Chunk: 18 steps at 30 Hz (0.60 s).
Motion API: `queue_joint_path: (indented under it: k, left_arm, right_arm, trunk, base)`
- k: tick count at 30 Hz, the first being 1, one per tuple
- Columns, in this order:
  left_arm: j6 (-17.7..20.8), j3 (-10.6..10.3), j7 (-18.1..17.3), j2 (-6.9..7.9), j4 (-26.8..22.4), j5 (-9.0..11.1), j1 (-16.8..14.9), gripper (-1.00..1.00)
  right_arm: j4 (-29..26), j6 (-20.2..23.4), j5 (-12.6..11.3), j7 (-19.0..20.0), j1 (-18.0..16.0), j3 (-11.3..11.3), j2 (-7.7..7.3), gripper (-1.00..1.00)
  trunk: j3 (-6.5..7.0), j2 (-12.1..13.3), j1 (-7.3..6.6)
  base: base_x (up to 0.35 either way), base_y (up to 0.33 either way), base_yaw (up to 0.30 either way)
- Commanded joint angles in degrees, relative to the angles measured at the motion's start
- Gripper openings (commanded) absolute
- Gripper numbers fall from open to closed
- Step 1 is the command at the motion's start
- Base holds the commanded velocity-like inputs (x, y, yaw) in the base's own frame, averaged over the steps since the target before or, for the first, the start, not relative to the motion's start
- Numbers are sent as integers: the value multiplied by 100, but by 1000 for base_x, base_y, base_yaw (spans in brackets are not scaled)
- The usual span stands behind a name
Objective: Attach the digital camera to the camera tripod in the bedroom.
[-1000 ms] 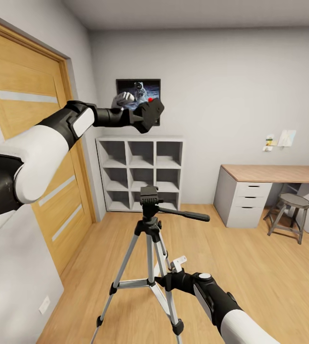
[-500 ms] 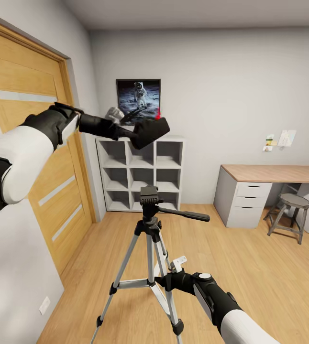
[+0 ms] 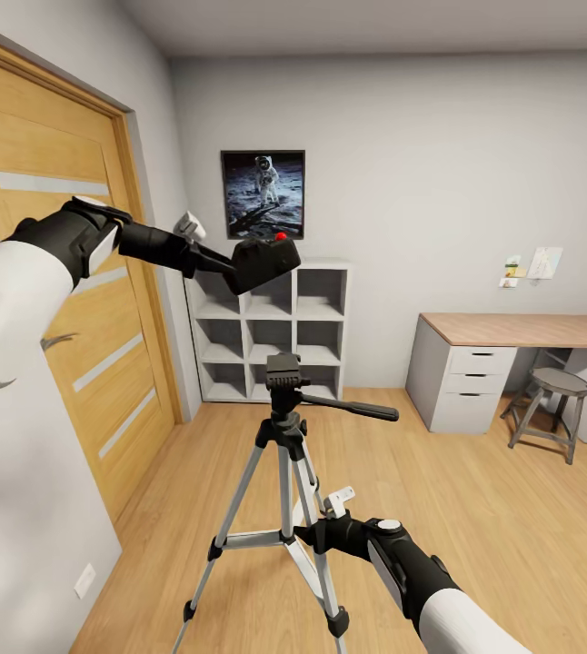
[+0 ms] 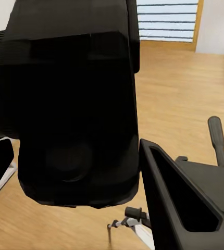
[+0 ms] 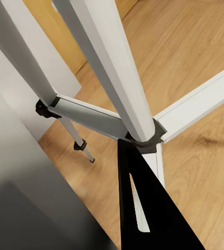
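Bedroom (image 3: 475, 182): blk boxy digital camera (image 3: 262, 260), red spot

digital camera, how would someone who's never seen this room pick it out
Look at the astronaut poster on the far wall; just below it, above the tripod, the left end effector holds a small black box in the air. That is the digital camera, the only airborne object, with a red spot on top.

White rounded arm shells, black forearms; left pincer (image 3: 210, 259), right pincer (image 3: 316, 534) black.

Open air above camera tripod (image 3: 283, 427) head
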Motion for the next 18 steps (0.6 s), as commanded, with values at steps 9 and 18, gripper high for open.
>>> queue_joint_path:
  k: [9,18]
  left_arm:
    - [-250,63,24,-8,16,-16,4,-100]
    - [-324,51,-33,-123,18,-116,11,-100]
  right_arm:
    - [-16,14,32,11,0,-3,1,-100]
    - [-10,14,30,11,0,-3,1,-100]
  trunk:
    - [-2,-5,2]
    - [-2,-5,2]
  base:
    - [0,0,0]
    - [0,0,0]
